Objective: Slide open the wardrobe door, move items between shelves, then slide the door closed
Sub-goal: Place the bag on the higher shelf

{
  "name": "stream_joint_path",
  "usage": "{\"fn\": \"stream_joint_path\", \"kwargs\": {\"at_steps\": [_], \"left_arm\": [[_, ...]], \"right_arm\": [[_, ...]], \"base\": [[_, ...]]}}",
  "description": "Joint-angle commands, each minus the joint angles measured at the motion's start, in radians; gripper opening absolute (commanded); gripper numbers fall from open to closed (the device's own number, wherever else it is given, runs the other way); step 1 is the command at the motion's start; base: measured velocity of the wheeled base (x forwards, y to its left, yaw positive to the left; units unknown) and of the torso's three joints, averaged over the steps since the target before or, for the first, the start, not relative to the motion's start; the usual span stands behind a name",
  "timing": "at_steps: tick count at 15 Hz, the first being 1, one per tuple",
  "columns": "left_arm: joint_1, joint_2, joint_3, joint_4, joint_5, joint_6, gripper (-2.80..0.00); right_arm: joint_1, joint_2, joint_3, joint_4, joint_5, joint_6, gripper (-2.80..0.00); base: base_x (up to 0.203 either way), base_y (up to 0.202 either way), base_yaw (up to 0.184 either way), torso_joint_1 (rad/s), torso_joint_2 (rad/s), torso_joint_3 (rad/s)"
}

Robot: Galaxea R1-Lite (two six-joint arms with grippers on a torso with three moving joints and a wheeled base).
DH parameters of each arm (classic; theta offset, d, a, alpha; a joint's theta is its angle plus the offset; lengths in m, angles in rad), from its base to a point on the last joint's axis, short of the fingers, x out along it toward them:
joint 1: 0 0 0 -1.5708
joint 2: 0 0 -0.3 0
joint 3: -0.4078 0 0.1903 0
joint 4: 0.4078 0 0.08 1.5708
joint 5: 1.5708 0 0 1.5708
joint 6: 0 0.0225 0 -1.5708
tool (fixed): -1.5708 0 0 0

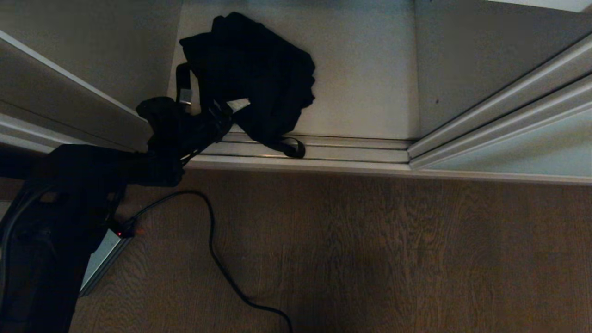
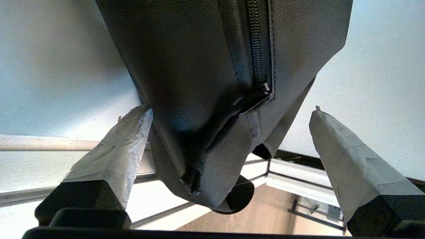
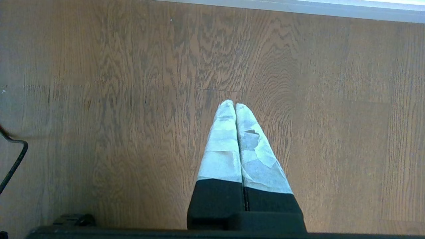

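A floppy black bag (image 1: 259,74) lies on the off-white bottom shelf (image 1: 365,69) of the wardrobe, with a strap loop hanging over the ridged floor track (image 1: 342,149). My left gripper (image 1: 212,102) reaches in from the left and is open, its taped fingers (image 2: 126,146) standing on either side of the bag's near corner (image 2: 206,83). One finger touches the fabric; the other stands apart from it. The pale mint sliding wardrobe door (image 1: 522,148) is pushed aside at the right. My right gripper (image 3: 235,106) is shut and empty above the wood floor.
A grey power brick (image 1: 104,259) with a black cable (image 1: 212,240) lies on the wood floor by my left arm. Off-white wardrobe walls (image 1: 453,69) close in the shelf on both sides.
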Motion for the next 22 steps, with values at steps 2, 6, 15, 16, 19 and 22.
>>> {"fn": "stream_joint_path", "kwargs": {"at_steps": [2, 6, 15, 16, 19, 22], "left_arm": [[-0.008, 0.007, 0.0, -0.006, -0.003, -0.004, 0.0], [-0.011, 0.032, -0.005, -0.006, -0.001, 0.012, 0.0], [-0.014, 0.039, -0.01, -0.003, 0.0, 0.02, 0.0], [-0.014, 0.035, -0.01, 0.0, -0.001, 0.02, 0.0], [-0.015, 0.035, -0.01, 0.048, -0.007, 0.053, 0.0], [-0.021, 0.035, -0.011, 0.178, -0.005, 0.15, 0.0]], "right_arm": [[0.0, -0.002, 0.001, 0.0, 0.0, 0.0, -2.8], [0.0, -0.002, 0.0, 0.0, 0.0, 0.0, -2.8], [0.0, -0.002, 0.002, 0.0, 0.0, 0.0, -2.8], [0.0, -0.002, 0.001, 0.0, 0.0, 0.0, -2.8], [0.0, -0.002, 0.0, 0.0, 0.0, 0.0, -2.8], [0.0, -0.002, 0.0, 0.0, 0.0, 0.0, -2.8]], "base": [[0.0, 0.0, 0.0, 0.0, 0.0, 0.0], [0.0, 0.0, 0.0, 0.0, 0.0, 0.0], [0.073, 0.0, 0.0, 0.0, 0.0, 0.001], [0.192, 0.0, 0.001, -0.002, 0.01, 0.002], [0.088, 0.0, 0.0, 0.002, 0.0, 0.001], [0.0, 0.0, 0.0, 0.001, 0.0, 0.018]]}}
